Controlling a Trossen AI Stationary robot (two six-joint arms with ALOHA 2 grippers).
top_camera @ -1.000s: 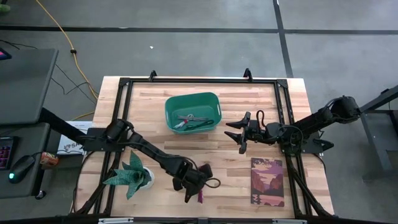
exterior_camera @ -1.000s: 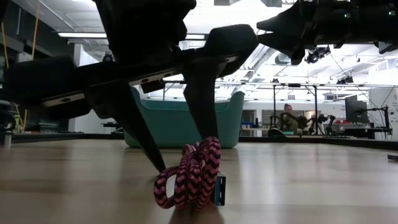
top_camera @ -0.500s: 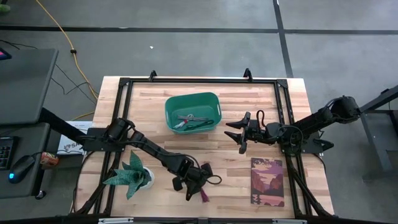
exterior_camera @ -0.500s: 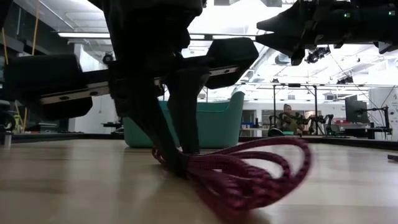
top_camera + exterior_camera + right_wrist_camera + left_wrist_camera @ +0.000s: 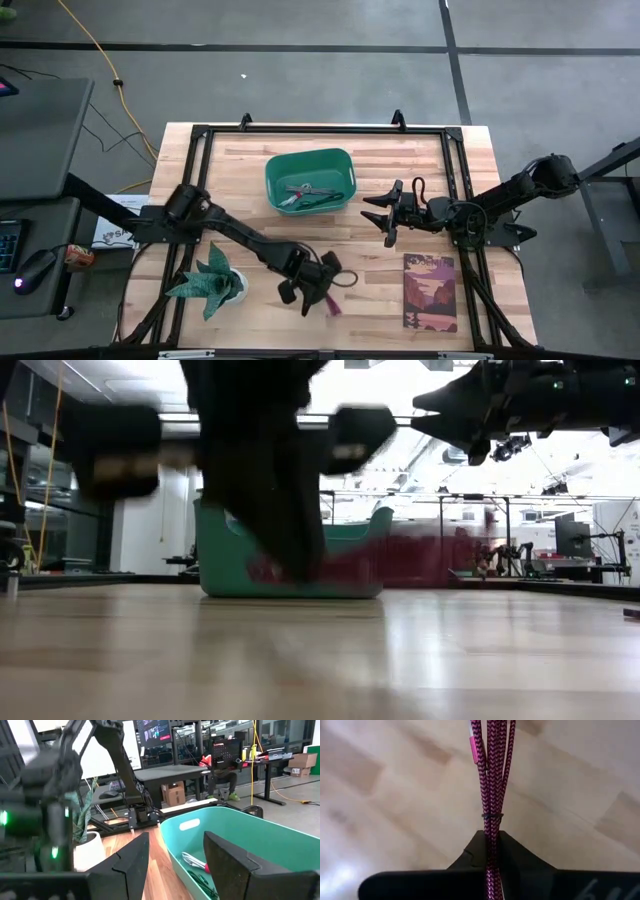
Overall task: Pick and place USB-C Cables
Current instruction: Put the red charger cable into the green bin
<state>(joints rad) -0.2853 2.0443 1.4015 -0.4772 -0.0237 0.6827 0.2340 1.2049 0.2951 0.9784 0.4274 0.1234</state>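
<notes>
Item: dark maroon braided USB-C cable bundle (image 5: 493, 780), black-and-magenta weave, bound by a thin dark band partway along. Location: clamped between the two dark fingers of the left gripper (image 5: 318, 292), above the front-centre of the pale wooden butcher-block table (image 5: 250, 195). In the left wrist view the strands run straight out from the closed fingers, with a pink connector end showing beside them; wood shows behind. In the high view the free end of the cable (image 5: 331, 304) trails just beyond the gripper toward the table's front edge. In the low view gripper and cable are smeared; whether the cable touches the table cannot be told there.

Item: green rounded plastic bin (image 5: 277, 170), at the rear-centre of the table. Contents: several thin cables (image 5: 308, 194), among them one white with red and one green, seen also in the right wrist view (image 5: 196, 865).

Item: right gripper (image 5: 385, 216), held over the table just to the right of the bin, fingers partly open and holding nothing, pointing toward the bin.

Item: small artificial plant with green spiky leaves in a white pot (image 5: 214, 283), front-left of the table, near the left arm.

Item: rectangular book with a landscape cover in purple and orange (image 5: 430, 292), flat at the front-right of the table, well apart from both grippers.

Item: long yellow cord (image 5: 100, 55), on the grey floor behind the table's left side.
</notes>
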